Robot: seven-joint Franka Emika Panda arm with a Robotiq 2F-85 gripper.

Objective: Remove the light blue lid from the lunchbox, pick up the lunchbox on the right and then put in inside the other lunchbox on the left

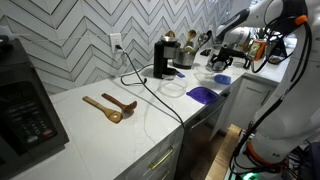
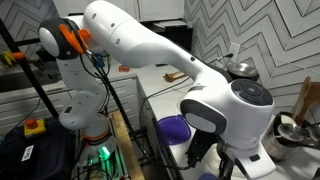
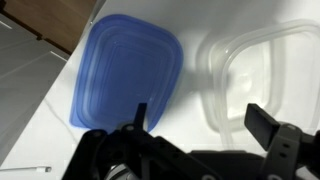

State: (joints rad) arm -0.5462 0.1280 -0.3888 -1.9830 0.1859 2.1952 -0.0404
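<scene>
In the wrist view the light blue lid (image 3: 125, 70) lies flat on the white counter, left of a clear lunchbox (image 3: 265, 75) that has no lid on it. My gripper (image 3: 205, 118) is open and empty, hovering above the gap between the lid and the lunchbox. In an exterior view the gripper (image 1: 223, 60) hangs over the light blue lid (image 1: 221, 78) near the counter's far end. A second clear lunchbox (image 1: 172, 87) sits further in on the counter.
A larger, darker purple flat piece (image 1: 203, 94) lies near the counter's front edge and also shows in an exterior view (image 2: 172, 128). Two wooden spoons (image 1: 110, 106) lie mid-counter. A black coffee machine (image 1: 162, 58) and pots stand at the tiled wall. A black cable crosses the counter.
</scene>
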